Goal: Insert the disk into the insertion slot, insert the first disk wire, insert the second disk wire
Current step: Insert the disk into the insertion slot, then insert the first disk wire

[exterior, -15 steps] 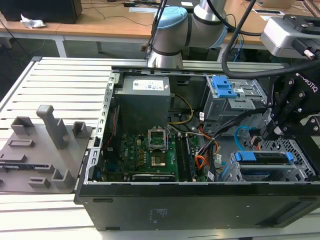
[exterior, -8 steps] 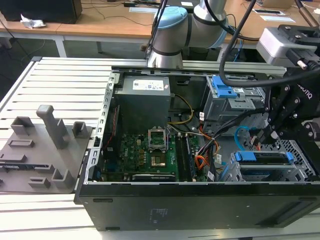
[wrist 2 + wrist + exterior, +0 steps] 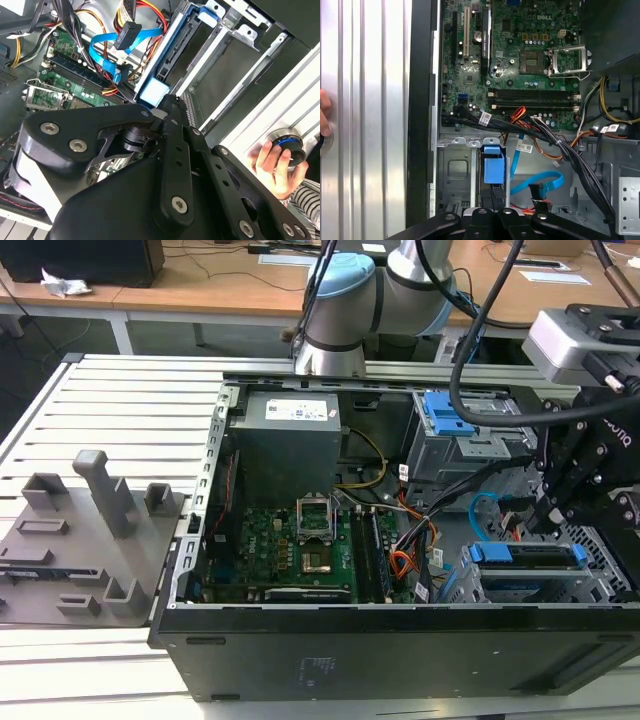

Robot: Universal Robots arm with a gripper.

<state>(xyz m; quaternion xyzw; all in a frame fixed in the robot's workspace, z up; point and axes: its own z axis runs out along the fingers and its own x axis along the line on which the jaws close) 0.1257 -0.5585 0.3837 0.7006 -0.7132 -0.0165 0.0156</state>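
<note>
The disk (image 3: 525, 555), in its bright blue caddy, lies in the insertion slot (image 3: 605, 565), the perforated grey cage at the exterior view's right. My black gripper (image 3: 545, 520) hangs just above it. In both wrist views the fingers stand close together, tips at the caddy's blue end tab (image 3: 154, 92) (image 3: 493, 170); gripper (image 3: 167, 100) (image 3: 492, 196). The light-blue second disk wire (image 3: 107, 55) (image 3: 540, 182) (image 3: 485, 510) loops loose beside the cage, its plug free. A black plug on red-orange wires (image 3: 125, 37) hangs near it; I cannot tell whether it is the first disk wire.
The motherboard (image 3: 520, 65) covers part of the case floor, with a black cable bundle (image 3: 560, 145) crossing toward the cage. A taller grey bay with a blue clip (image 3: 450, 415) stands behind. A person's hand (image 3: 277, 165) rests on a blue-ringed knob on the aluminium table outside the case.
</note>
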